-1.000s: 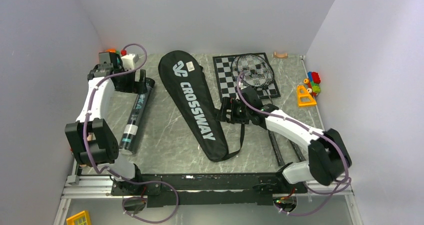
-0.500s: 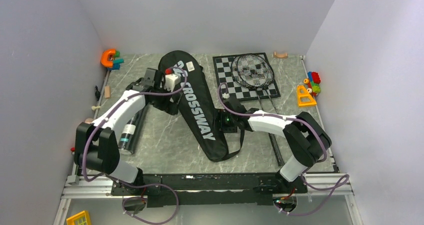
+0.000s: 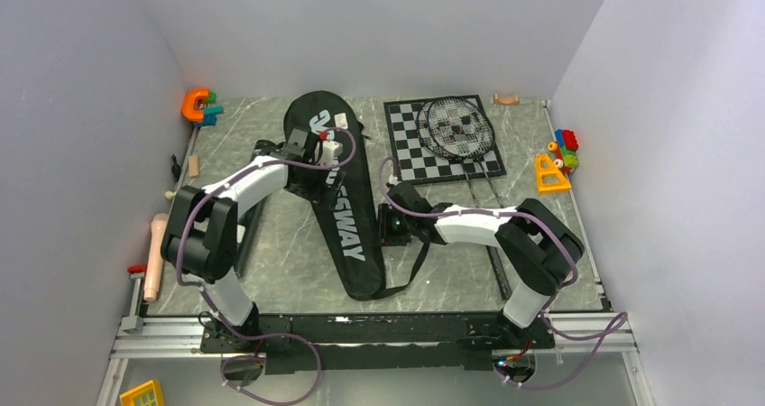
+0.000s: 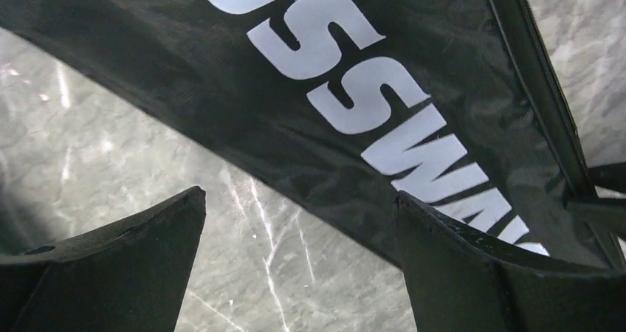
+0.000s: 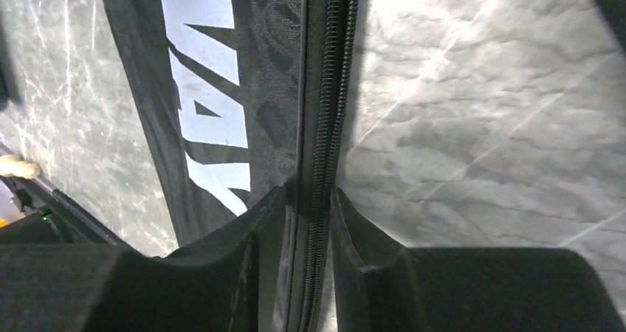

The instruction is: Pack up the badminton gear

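surface: grey marbled table [image 3: 559, 244], pale walls on three sides
bag place: racket bag [image 3: 347, 235] lies flat mid-table, wide end far, narrow end toward the arm bases, lettering up
rackets: rackets [image 3: 458, 124] lie well apart from the bag, heads on the chessboard [image 3: 406, 158] at the right rear, shafts running toward the near edge
left gripper: left gripper [image 4: 299, 195] has its fingers spread wide with nothing between them, over the bag's left edge by the lettering; touching the cloth or not, cannot tell
right gripper: right gripper [image 5: 310, 192] has its fingers almost together, pinching the bag's right edge at the zipper [image 5: 328, 88]
handling: judged thin, soft, light fabric with a slick sheen; likely sags and folds when lifted, no stiffness of its own
where to grip: zipper seam looks the firmest part, so pinch there or at the rim; the flat panel would probably slip from the pads
risk: a one-sided pull may drag the whole bag rather than open it, so the free arm should pin the opposite edge
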`<state>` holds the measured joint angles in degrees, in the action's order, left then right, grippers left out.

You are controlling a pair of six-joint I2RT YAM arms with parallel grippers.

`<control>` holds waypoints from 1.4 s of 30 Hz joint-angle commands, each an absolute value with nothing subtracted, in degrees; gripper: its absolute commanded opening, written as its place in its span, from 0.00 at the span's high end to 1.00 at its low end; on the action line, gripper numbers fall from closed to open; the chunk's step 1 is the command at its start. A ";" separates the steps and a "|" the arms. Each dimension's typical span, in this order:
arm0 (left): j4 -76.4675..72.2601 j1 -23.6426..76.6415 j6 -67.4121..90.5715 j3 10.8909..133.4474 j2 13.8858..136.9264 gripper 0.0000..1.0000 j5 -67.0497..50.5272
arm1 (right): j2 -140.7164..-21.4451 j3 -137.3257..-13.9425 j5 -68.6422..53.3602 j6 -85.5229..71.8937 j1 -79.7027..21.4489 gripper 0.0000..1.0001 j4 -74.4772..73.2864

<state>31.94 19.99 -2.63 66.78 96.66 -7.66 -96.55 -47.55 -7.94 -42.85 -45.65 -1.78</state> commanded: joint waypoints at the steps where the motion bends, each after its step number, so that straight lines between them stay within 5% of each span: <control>1: 30.31 20.13 -0.44 69.79 100.12 0.01 -7.72 | -96.83 -49.73 -10.72 -44.17 -47.66 0.65 -0.36; 8: 29.77 20.70 2.52 72.08 103.12 0.01 -7.13 | -92.57 -49.25 -19.59 -41.52 -47.90 0.36 4.00; 12: 29.93 22.13 2.81 74.32 104.06 0.01 -7.76 | -85.23 -45.37 -21.58 -41.14 -43.68 0.30 4.44; 27: 30.19 30.98 4.39 83.97 114.64 0.02 -5.21 | -67.03 -35.21 -20.33 -41.45 -28.22 0.37 0.58; 42: 28.82 32.35 3.80 80.42 115.39 0.35 -6.61 | -67.61 -32.32 -22.30 -41.54 -26.89 0.42 3.10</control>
